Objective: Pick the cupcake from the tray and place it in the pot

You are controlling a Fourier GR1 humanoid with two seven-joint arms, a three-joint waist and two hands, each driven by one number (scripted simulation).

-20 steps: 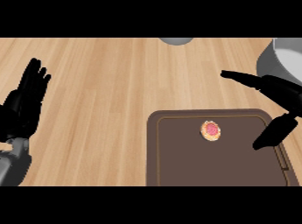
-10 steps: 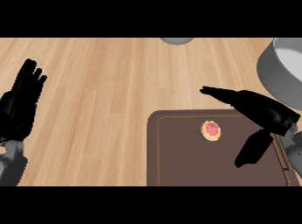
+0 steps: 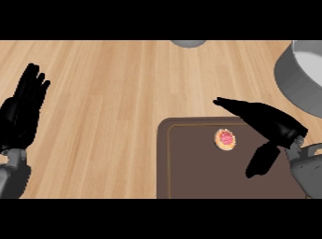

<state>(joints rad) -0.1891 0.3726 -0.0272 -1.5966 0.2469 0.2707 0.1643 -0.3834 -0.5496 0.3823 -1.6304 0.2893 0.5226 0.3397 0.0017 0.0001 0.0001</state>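
A small cupcake (image 3: 225,139) with pink frosting sits on the dark brown tray (image 3: 191,172), near the tray's back edge. My right hand (image 3: 270,123) hovers just right of the cupcake, open, fingers stretched toward the back left and thumb hanging down over the tray; it does not touch the cupcake. The grey pot (image 3: 311,77) stands at the right edge of the counter, behind the tray, partly cut off by the view. My left hand (image 3: 20,112) rests open at the left edge, fingers up.
A grey round object (image 3: 189,43) shows at the counter's back edge, mostly cut off. Bare wooden counter (image 3: 122,93) spreads between the left hand and the tray.
My right hand has moved left and toward me, from beside the pot to over the tray next to the cupcake. The left hand has barely shifted.
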